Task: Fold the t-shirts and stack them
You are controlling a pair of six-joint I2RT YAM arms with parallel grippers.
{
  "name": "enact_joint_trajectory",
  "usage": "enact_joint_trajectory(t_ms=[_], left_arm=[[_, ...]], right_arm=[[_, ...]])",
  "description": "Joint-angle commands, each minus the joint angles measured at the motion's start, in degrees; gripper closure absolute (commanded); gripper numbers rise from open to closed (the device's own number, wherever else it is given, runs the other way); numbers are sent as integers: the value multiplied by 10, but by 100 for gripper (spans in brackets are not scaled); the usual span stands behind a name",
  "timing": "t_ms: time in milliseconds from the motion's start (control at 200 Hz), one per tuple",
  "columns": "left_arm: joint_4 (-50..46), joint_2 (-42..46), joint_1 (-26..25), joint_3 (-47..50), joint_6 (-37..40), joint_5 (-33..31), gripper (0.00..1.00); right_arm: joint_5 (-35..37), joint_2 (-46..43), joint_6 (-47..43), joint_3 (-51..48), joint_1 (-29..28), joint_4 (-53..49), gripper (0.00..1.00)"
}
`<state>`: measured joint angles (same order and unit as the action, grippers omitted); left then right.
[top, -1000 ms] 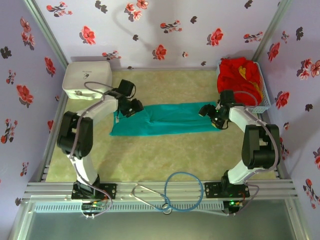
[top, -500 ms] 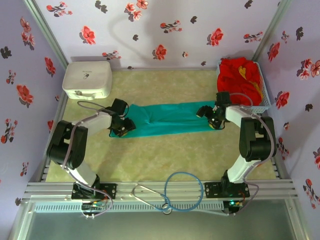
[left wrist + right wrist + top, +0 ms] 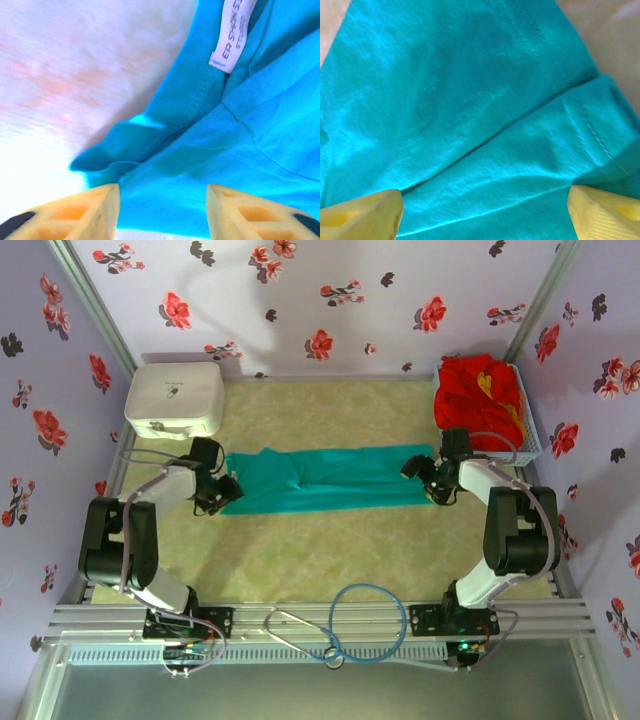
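Teal t-shirt (image 3: 330, 478) lies beneath left pincer (image 3: 162, 195), seemingly half-open, and right pincer (image 3: 484, 196), spread wide

One teal t-shirt (image 3: 325, 478), one heap of red t-shirts (image 3: 478, 390), one white box (image 3: 174, 398) and one basket (image 3: 537, 435).

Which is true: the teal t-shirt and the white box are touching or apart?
Apart. The top view shows bare table between the teal t-shirt and the white box.
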<state>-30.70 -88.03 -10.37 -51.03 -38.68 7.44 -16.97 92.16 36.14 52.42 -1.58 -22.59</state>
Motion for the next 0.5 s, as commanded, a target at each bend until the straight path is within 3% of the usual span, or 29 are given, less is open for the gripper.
enact_joint_trajectory(t_ms=[0,270,495], left_arm=[[-44,42,-3,-49,32,2,49],[-12,11,-66,-72,-3,13,46],[16,-53,-96,-67,-31,13,48]], right_arm=[[54,-11,-30,60,-25,-45,14],[102,92,-56,167,-49,-49,16],[127,174,-66,206,-51,-68,27]])
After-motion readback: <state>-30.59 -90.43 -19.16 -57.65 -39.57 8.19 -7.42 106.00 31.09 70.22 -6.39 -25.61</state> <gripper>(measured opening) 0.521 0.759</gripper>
